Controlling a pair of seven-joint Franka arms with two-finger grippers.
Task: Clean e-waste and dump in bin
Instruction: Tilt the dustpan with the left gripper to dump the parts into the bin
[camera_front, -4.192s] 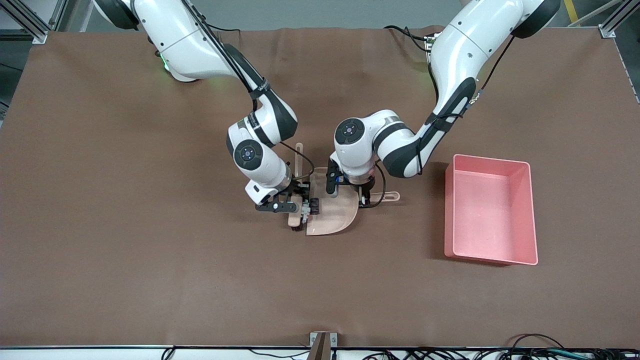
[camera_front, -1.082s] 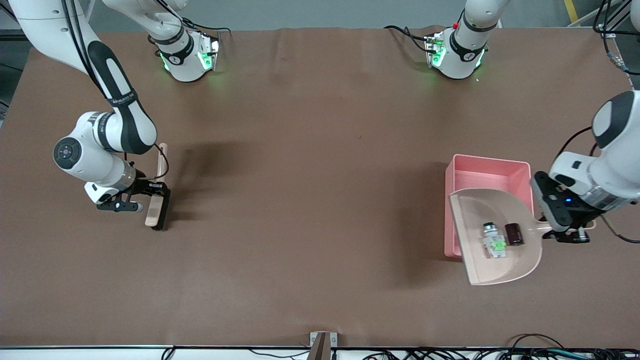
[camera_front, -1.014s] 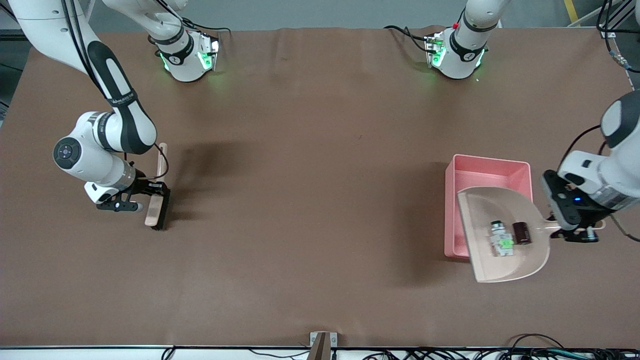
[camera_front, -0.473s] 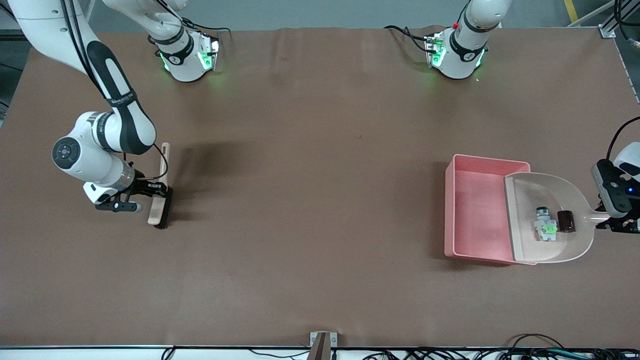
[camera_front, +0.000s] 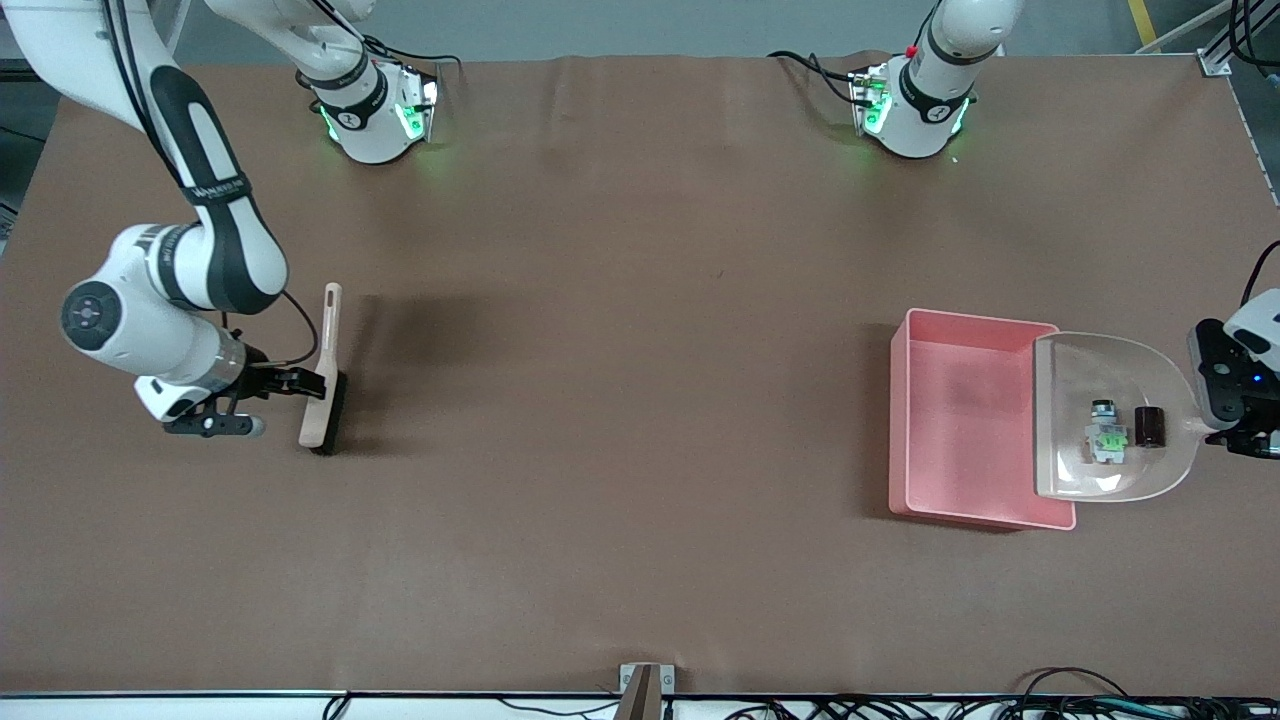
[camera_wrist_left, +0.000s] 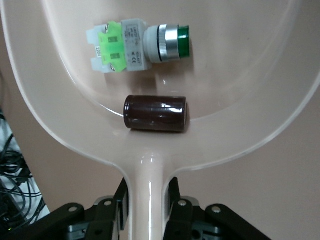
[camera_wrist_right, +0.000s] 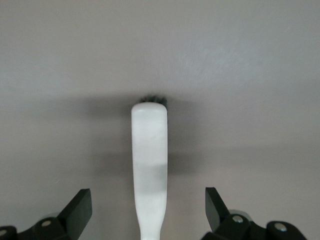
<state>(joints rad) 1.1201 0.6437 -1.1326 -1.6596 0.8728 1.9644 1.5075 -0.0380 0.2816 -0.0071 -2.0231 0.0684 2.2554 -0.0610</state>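
Clamping the dustpan (camera_front: 1075, 470) handle, left gripper (camera_wrist_left: 148, 210) holding it over the pink bin (camera_front: 950, 500), white component (camera_wrist_left: 135, 42) and maroon block (camera_wrist_left: 156, 113) lying inside. Spreading wide around the brush (camera_front: 322, 415), right gripper (camera_wrist_right: 148, 210) not touching it.

Bare table (camera_front: 620, 400) lies between the brush (camera_front: 322, 400) and the bin (camera_front: 905, 430).
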